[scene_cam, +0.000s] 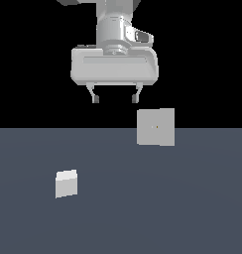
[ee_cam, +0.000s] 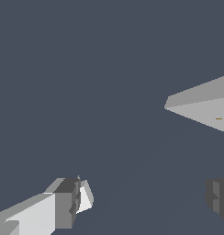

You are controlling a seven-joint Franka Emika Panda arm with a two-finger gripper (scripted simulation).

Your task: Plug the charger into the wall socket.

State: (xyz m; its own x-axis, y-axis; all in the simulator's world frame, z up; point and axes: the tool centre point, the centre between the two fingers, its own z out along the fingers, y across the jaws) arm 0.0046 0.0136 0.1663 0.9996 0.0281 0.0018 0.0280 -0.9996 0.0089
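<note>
one end effector [scene_cam: 115,99] hangs wide open and empty above the worktop [scene_cam: 192,208]; the charger [scene_cam: 66,183] sits well apart from the wall socket [scene_cam: 155,127]. an off-centre grasp could tilt it, spoiling insertion.

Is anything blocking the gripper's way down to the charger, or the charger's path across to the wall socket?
Nothing visible does. The gripper hangs open above the floor, the charger sits alone toward the exterior view's left, and only bare floor lies between it and the wall socket.
</note>
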